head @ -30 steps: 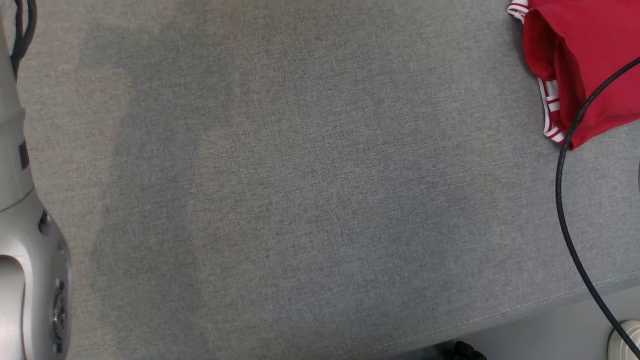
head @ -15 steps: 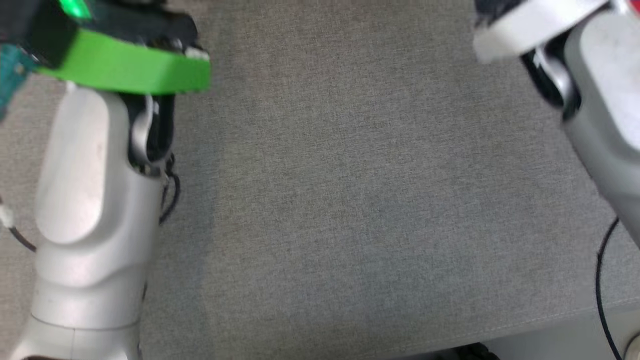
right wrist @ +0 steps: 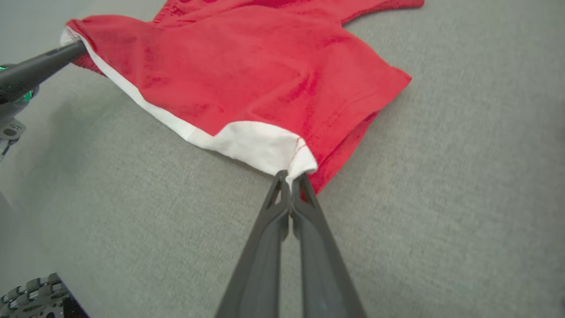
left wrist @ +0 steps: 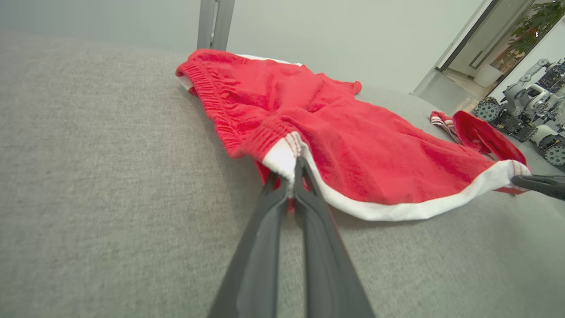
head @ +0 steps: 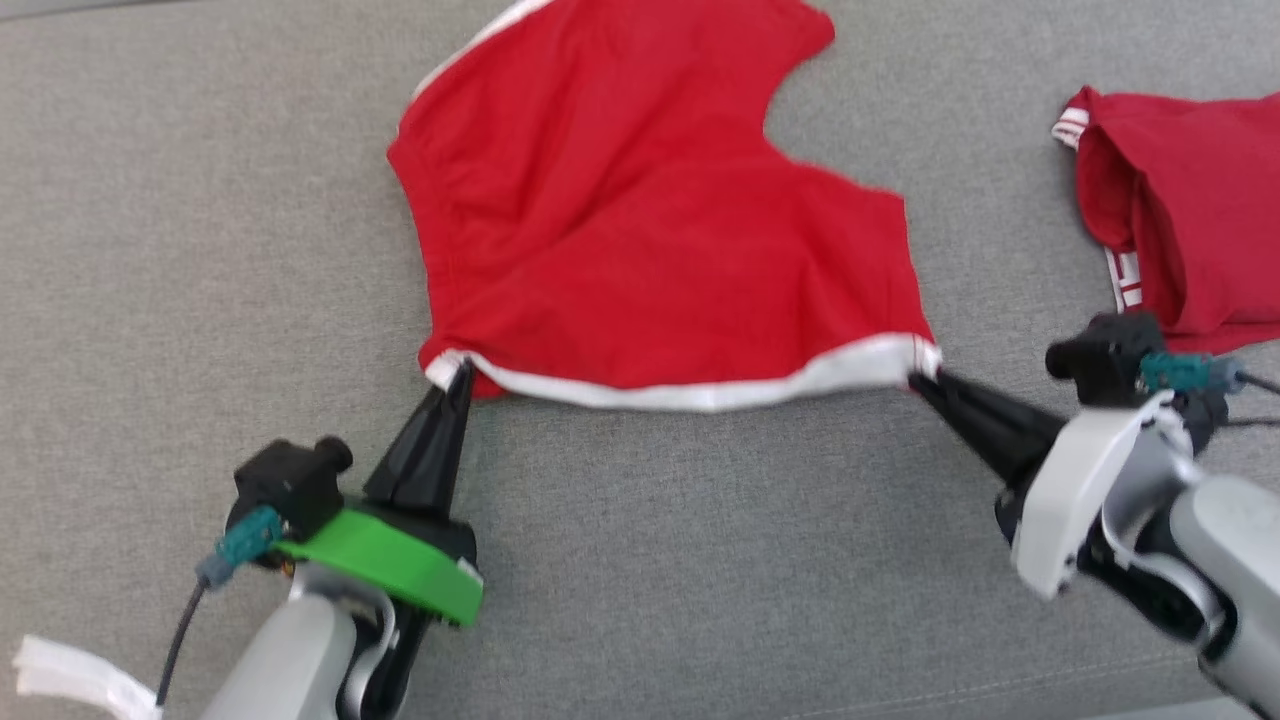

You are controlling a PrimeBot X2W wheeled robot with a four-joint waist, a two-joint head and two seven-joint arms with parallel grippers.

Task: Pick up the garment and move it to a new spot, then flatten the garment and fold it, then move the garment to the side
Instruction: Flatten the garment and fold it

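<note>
Nearest the robot, the grey cloth surface lies bare between the two arms. Just beyond it, the left claw is clenched on the left corner of the white band of the red garment. The right claw is pinched tight on the band's right corner. Each wrist view shows white cloth nipped between closed tips. The band runs left to right from one claw to the other, nearly taut with a slight sag in the middle. It seems to sit a little above the surface, with shadow under it. From that held edge the body of the garment stretches away to the far side and rests on the surface. So the garment lies straight ahead of both claws, neither arm nearer than the other. I judge that an even pull toward the near side, claws kept apart, would smooth it. Off to the right, a second red garment lies bunched, apart from the first.
</note>
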